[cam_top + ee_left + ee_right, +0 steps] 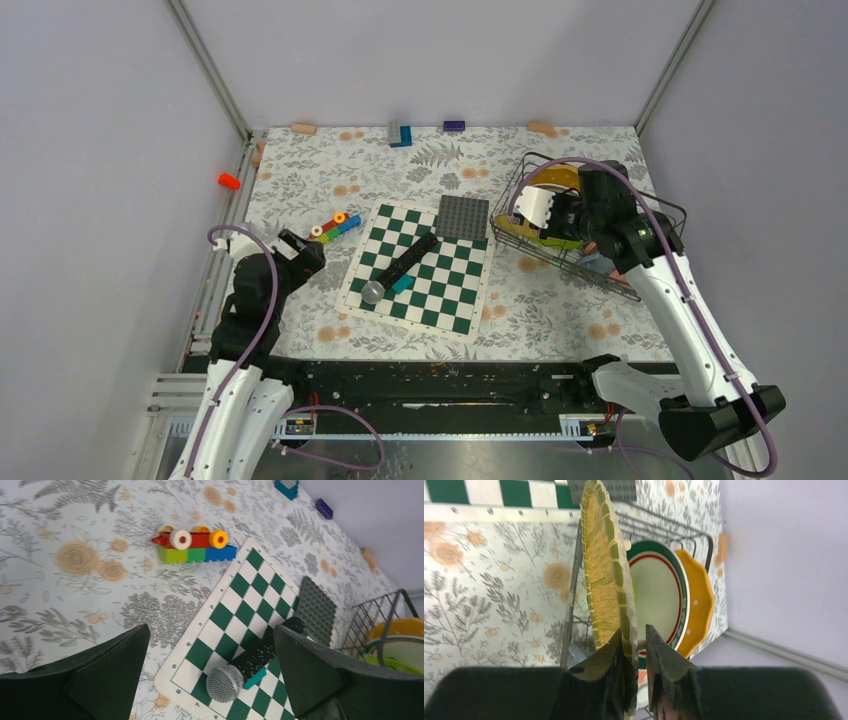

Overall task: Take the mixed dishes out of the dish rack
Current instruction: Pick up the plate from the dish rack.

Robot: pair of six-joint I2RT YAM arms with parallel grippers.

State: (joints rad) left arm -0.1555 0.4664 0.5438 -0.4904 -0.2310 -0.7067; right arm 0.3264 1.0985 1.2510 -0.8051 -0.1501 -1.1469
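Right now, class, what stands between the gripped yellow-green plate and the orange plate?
A lime-green plate and a white plate with a green-and-red rim, shown in the right wrist view.

Black wire dish rack sits just right of the chessboard. At least four plates stand on edge inside, side by side. The yellow-green ribbed plate is nearest the chessboard, rim pinched by the right gripper. Next is a lime-green plate, then the white plate with green-and-red rim, then the orange scalloped plate, farthest from it.
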